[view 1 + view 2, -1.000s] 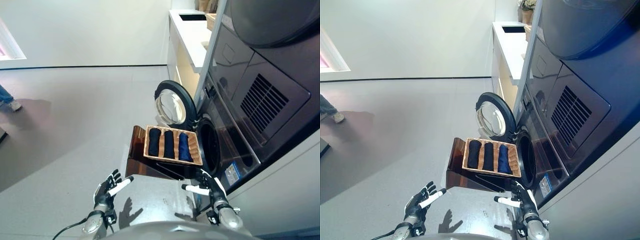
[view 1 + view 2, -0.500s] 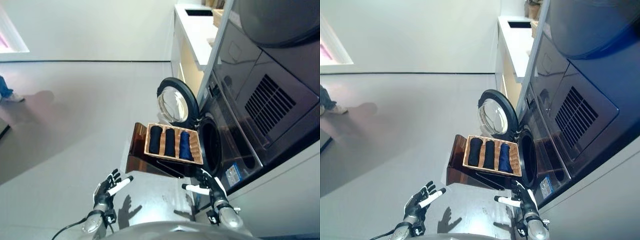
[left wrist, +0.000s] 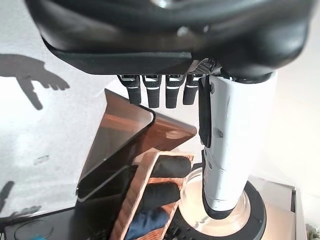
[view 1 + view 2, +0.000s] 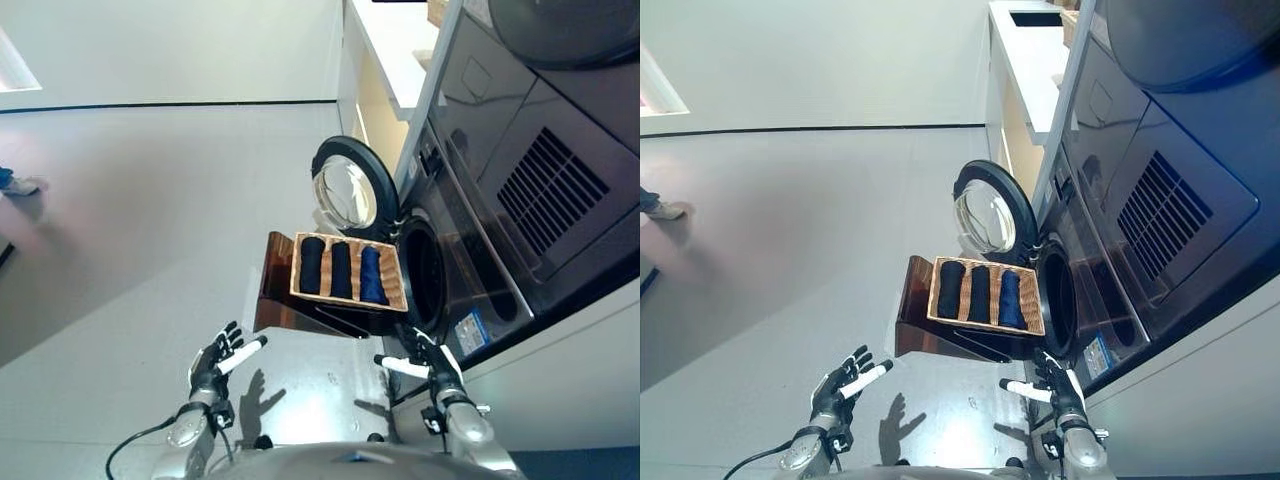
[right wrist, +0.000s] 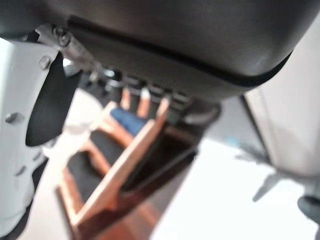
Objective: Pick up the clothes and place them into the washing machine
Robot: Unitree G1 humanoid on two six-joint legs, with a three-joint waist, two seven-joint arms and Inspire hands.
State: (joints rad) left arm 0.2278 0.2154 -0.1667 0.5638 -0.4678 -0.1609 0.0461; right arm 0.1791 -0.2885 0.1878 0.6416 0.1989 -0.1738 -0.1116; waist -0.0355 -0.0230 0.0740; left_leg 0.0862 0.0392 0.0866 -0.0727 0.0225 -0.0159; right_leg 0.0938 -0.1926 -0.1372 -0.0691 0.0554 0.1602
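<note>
Both eye views look steeply down from the head — sharing the basket [image 4: 348,272] and washing machine [image 4: 1090,290]. Each wrist view looks along its hand, close, toward that basket.

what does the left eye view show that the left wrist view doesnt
Of the two, only the left eye view shows both hands, the left hand and right hand, open and holding nothing, the whole washing machine with the white counter behind it, and a person's shoe far off on the floor.

Only the left wrist view shows the left hand's fingers close up, straight and empty.

Both share the basket with rolled dark clothes, the brown stand under it and the open round door.
</note>
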